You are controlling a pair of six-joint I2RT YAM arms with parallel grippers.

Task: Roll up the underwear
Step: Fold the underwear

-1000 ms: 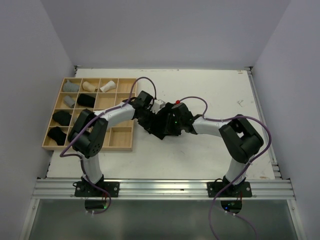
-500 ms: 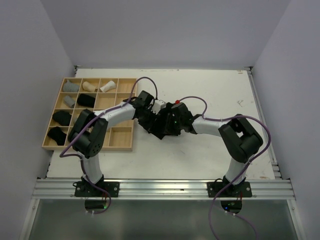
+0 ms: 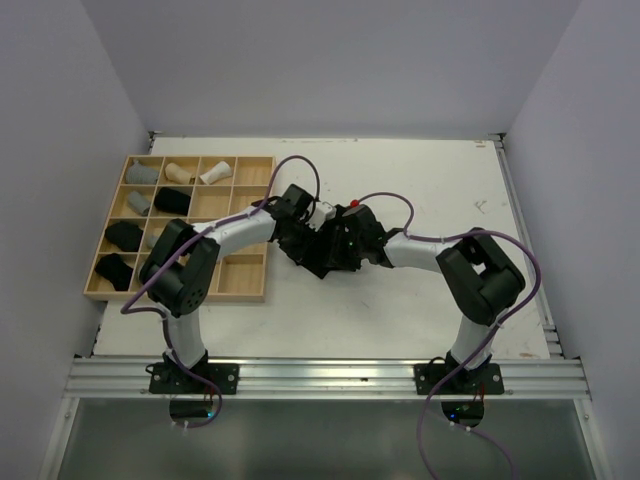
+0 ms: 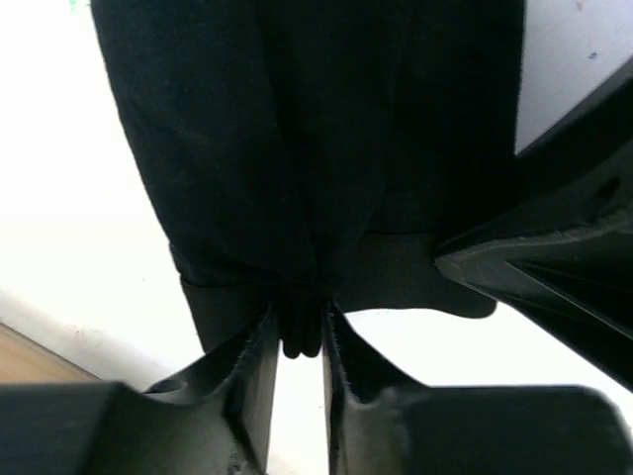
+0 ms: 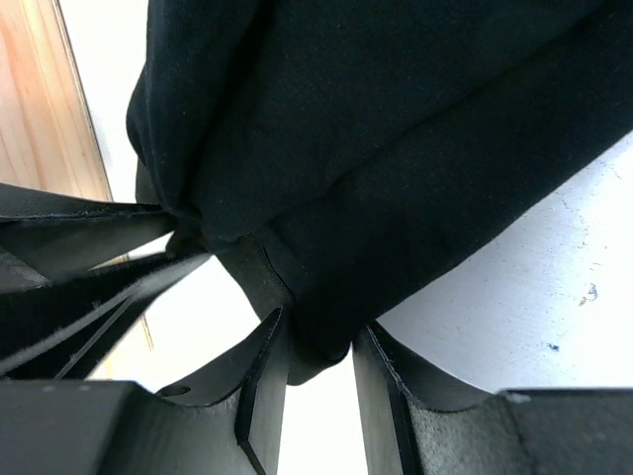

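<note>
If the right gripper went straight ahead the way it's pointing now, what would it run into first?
The black underwear, pinched in the jaws of the right gripper, fills the view just ahead. Behind it likely comes the left gripper, which pinches the same cloth, though depth is unclear.

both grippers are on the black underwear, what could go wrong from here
1. The left gripper pinches only a thin bunched fold at the edge of the black underwear; it could slip out and the cloth could fall loose.
2. The right gripper holds the same cloth right beside the left gripper's fingers; they could knock together or tug the cloth apart.
3. The wooden tray lies close by; dragged cloth might catch its edge.
</note>
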